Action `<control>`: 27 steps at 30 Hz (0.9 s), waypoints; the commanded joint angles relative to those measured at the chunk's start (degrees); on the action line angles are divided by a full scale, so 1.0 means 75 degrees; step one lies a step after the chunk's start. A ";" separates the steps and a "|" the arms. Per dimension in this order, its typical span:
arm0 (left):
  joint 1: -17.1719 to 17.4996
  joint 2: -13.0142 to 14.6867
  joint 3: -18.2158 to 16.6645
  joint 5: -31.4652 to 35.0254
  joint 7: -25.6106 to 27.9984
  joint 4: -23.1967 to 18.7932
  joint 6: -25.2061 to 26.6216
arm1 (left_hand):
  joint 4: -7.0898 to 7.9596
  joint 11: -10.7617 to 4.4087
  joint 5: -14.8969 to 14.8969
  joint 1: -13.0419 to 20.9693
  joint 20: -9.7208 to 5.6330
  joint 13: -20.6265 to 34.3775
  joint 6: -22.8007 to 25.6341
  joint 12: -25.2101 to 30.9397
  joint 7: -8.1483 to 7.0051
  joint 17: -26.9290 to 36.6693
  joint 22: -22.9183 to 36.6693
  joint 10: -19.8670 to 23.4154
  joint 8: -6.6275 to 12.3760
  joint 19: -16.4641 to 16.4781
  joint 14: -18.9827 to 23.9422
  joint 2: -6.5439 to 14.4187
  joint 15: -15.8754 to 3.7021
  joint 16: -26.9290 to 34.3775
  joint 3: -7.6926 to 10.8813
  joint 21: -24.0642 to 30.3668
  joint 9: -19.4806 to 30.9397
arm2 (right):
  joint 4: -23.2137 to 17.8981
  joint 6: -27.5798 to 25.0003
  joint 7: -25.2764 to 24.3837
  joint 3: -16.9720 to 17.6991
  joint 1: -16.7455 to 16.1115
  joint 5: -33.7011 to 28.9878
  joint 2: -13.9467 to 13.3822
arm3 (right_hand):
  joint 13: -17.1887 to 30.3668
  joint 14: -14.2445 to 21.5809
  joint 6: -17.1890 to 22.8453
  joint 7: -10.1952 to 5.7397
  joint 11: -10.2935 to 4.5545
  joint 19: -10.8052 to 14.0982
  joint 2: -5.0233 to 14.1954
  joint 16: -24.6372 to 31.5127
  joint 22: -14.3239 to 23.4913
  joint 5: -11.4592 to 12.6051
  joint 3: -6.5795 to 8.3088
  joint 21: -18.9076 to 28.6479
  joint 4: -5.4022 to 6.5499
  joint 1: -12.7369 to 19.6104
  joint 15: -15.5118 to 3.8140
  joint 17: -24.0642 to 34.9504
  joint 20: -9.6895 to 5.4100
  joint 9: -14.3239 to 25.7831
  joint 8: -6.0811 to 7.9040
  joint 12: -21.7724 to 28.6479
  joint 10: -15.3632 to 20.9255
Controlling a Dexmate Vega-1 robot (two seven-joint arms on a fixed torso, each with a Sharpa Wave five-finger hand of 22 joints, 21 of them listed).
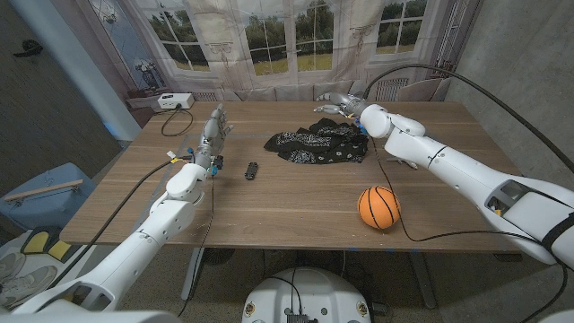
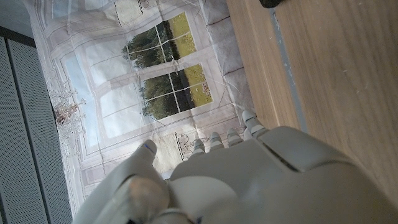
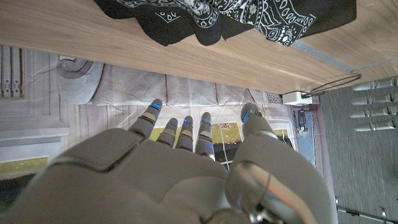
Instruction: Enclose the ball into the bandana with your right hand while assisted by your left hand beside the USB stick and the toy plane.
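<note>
A crumpled black bandana point(image 1: 318, 144) with white paisley print lies at the table's far middle, and shows again as the bandana point(image 3: 217, 15) in the right wrist view. The orange ball point(image 1: 378, 206) sits near the front edge, right of centre, apart from the cloth. A small black USB stick point(image 1: 252, 170) lies left of the bandana. A little blue and white connector sits on my left wrist. My left hand point(image 1: 213, 126) stands upright, empty, fingers apart. My right hand point(image 1: 341, 103) hovers over the bandana's far edge, fingers spread, holding nothing.
A black cable point(image 1: 395, 193) runs across the table past the ball. Another cable point(image 1: 175, 121) loops at the far left corner, near a white box point(image 1: 173, 100) on the table. A printed window backdrop point(image 1: 269, 36) hangs behind the table.
</note>
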 commanded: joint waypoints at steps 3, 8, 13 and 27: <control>-0.0073 -0.0071 0.0027 0.0014 0.0059 0.0086 0.0035 | -0.0001 0.0003 0.0079 -0.0062 0.0061 0.0015 -0.1138 0.0026 -0.0020 0.0013 0.0028 -0.1817 0.0026 -0.2120 -0.2055 0.0059 0.0000 0.0054 -0.0009 -0.0069 0.0010 | 0.0472 -0.0926 0.1018 -0.0755 0.0633 -0.1990 0.0262 | 0.0021 -0.0043 0.0078 -0.0009 -0.0024 0.0054 -0.0027 -0.0025 0.0045 -0.0027 0.0059 0.0065 -0.0011 0.0066 -0.0079 0.0014 0.0017 0.0035 0.0041 0.0019 0.0012; -0.0046 -0.0065 0.0019 0.0024 0.0127 0.0033 0.0071 | -0.0003 -0.0009 0.0082 -0.0062 0.0071 0.0015 -0.1134 0.0027 -0.0019 0.0013 0.0029 -0.1811 0.0024 -0.2097 -0.2059 0.0059 0.0002 0.0051 -0.0010 -0.0081 0.0010 | 0.0728 -0.0894 0.1257 -0.0947 0.0805 -0.2184 0.0382 | 0.0022 -0.0046 0.0076 -0.0024 -0.0047 0.0075 -0.0046 -0.0028 0.0045 -0.0030 0.0055 0.0069 -0.0002 0.0088 -0.0086 0.0014 0.0008 0.0036 0.0026 0.0014 0.0010; -0.0053 -0.0070 0.0027 0.0031 0.0159 0.0018 0.0108 | -0.0003 0.0010 0.0085 -0.0062 0.0059 0.0015 -0.1129 0.0026 -0.0012 0.0012 0.0030 -0.1812 0.0024 -0.2055 -0.2058 0.0061 -0.0003 0.0051 -0.0009 -0.0082 0.0010 | 0.0924 -0.0974 0.1445 -0.1177 0.0948 -0.2479 0.0481 | 0.0023 -0.0029 0.0073 -0.0055 -0.0076 0.0096 -0.0066 -0.0025 0.0046 -0.0031 0.0050 0.0071 0.0007 0.0118 -0.0125 0.0014 0.0002 0.0038 0.0007 0.0001 -0.0010; -0.0187 -0.0127 0.0113 0.0034 0.0150 0.0126 0.0259 | -0.0004 0.0018 0.0092 -0.0061 0.0079 0.0016 -0.1124 0.0019 0.0009 0.0012 0.0032 -0.1827 0.0019 -0.2120 -0.2069 0.0068 0.0013 0.0045 -0.0008 -0.0168 0.0011 | 0.1812 -0.0660 0.2215 -0.1628 0.1395 -0.2605 0.0887 | 0.0026 -0.0067 0.0072 -0.0076 -0.0129 0.0177 -0.0063 -0.0052 0.0045 -0.0013 0.0082 0.0082 0.0015 0.0267 -0.0192 0.0013 -0.0083 0.0043 -0.0041 -0.0043 -0.0092</control>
